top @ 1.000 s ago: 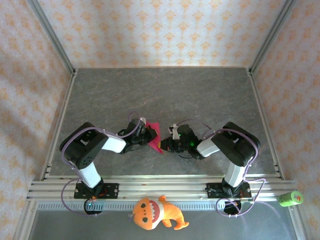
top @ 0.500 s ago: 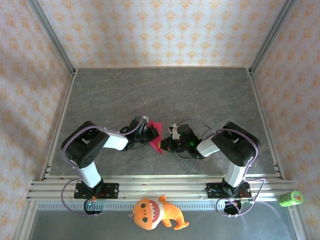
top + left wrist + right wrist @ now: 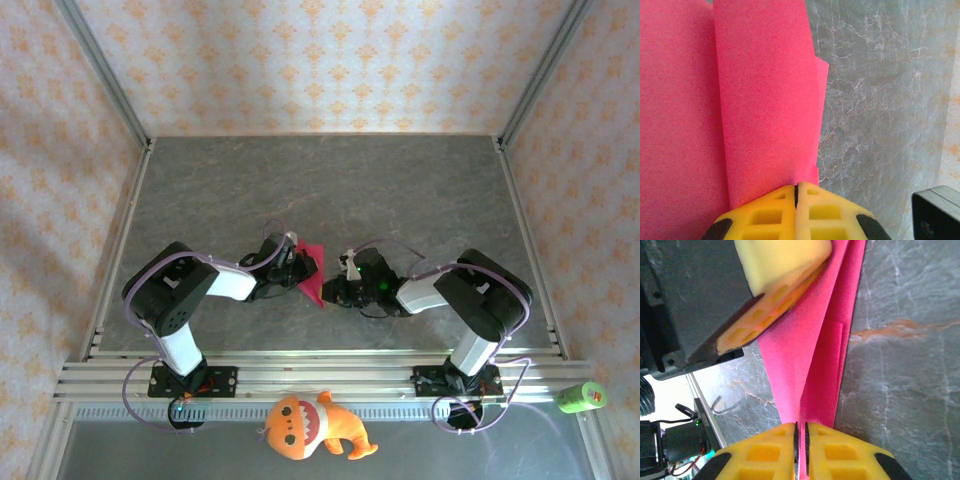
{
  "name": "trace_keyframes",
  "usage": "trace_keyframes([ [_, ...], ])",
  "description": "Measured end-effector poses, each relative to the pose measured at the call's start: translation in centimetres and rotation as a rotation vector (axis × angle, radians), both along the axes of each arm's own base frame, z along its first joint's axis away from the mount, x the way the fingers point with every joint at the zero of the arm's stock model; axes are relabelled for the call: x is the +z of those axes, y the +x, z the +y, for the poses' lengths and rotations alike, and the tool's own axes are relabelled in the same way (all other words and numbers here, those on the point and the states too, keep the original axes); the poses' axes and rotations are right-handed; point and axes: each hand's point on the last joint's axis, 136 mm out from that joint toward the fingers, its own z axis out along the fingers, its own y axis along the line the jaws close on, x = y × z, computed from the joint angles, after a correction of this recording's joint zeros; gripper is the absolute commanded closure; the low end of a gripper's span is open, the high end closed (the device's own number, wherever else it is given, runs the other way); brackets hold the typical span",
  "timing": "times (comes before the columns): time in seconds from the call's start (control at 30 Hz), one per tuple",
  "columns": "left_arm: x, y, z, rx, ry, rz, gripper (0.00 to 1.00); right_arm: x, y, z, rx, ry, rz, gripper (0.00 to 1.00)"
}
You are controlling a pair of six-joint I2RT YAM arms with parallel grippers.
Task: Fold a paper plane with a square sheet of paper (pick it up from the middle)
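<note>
The pink sheet of paper (image 3: 312,274), folded into a narrow pointed shape with a centre crease, hangs between my two grippers over the middle of the table. My left gripper (image 3: 299,270) is shut on its left side; in the left wrist view the yellow pads (image 3: 810,210) press together on the paper's (image 3: 765,100) edge at the gripper (image 3: 796,186). My right gripper (image 3: 329,290) holds the pointed near end. In the right wrist view its jaws (image 3: 801,426) stand a thin slit apart with the paper (image 3: 825,355) running between them. A left finger pad (image 3: 782,262) shows above.
An orange plush toy (image 3: 310,425) lies in front of the aluminium rail (image 3: 320,372) at the near edge. A green cylinder (image 3: 581,397) lies at the near right. Metal frame posts (image 3: 105,75) and patterned walls bound the grey table (image 3: 330,190).
My left gripper and the paper have shifted slightly to the right. The right arm's elbow has swung outward to the right, and a hairline gap has appeared between the right pads.
</note>
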Motion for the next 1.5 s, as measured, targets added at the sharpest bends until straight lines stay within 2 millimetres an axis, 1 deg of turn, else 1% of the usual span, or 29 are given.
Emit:
trace_keyframes([
  [0.07,0.0,0.0,0.0,0.000,0.000,0.000,1.00,-0.2,-0.1,-0.2,-0.002,-0.004,0.007,0.95],
  [0.13,0.0,0.0,0.0,-0.001,-0.001,0.000,1.00,-0.3,-0.2,-0.3,-0.003,-0.005,0.008,0.96],
  [0.27,0.0,-0.1,-0.1,-0.004,-0.002,-0.001,1.00,-0.3,-0.3,-0.3,-0.002,-0.001,0.006,0.90],
  [0.4,0.0,-0.2,-0.1,-0.005,-0.006,-0.007,1.00,-0.1,-0.8,-0.4,0.007,0.004,0.021,0.89],
  [0.47,0.0,-0.2,-0.1,-0.003,-0.008,-0.008,1.00,-0.2,-1.1,-0.4,0.015,0.000,0.029,0.91],
  [0.53,0.0,-0.2,-0.1,0.000,-0.012,-0.009,1.00,-0.3,-1.3,-0.4,0.016,-0.009,0.035,0.96],
  [0.63,0.0,-0.3,-0.1,0.002,-0.017,-0.010,1.00,-0.5,-1.4,-0.4,0.022,-0.017,0.033,0.99],
  [0.67,0.0,-0.3,-0.1,0.002,-0.017,-0.012,1.00,-0.5,-1.5,-0.5,0.021,-0.020,0.033,0.97],
  [0.73,0.1,-0.3,-0.1,0.005,-0.022,-0.014,1.00,-0.5,-1.4,-0.5,0.020,-0.023,0.029,0.91],
  [0.8,0.0,-0.3,-0.1,0.008,-0.025,-0.015,1.00,-0.4,-1.5,-0.5,0.018,-0.027,0.024,0.89],
  [0.93,0.0,-0.4,0.0,0.014,-0.033,-0.013,1.00,-0.4,-1.9,-0.7,0.028,-0.042,0.027,0.99],
  [1.07,0.1,-0.4,-0.1,0.018,-0.034,-0.015,1.00,-0.5,-2.0,-0.8,0.034,-0.049,0.029,1.00],
  [1.2,0.1,-0.4,-0.1,0.020,-0.034,-0.015,1.00,-0.6,-2.1,-0.8,0.038,-0.052,0.028,0.94],
  [1.23,0.1,-0.5,-0.2,0.020,-0.032,-0.017,1.00,-0.6,-2.1,-0.8,0.039,-0.053,0.028,0.90],
  [1.33,0.1,-0.5,-0.3,0.023,-0.030,-0.025,1.00,-0.1,-2.2,-1.0,0.038,-0.062,0.022,0.89],
  [1.4,0.1,-0.5,-0.3,0.028,-0.029,-0.026,1.00,0.4,-2.2,-1.3,0.030,-0.071,0.011,0.85],
  [1.5,0.1,-0.5,-0.3,0.033,-0.028,-0.030,1.00,2.0,-1.5,-1.7,-0.001,-0.064,-0.027,0.77],
])
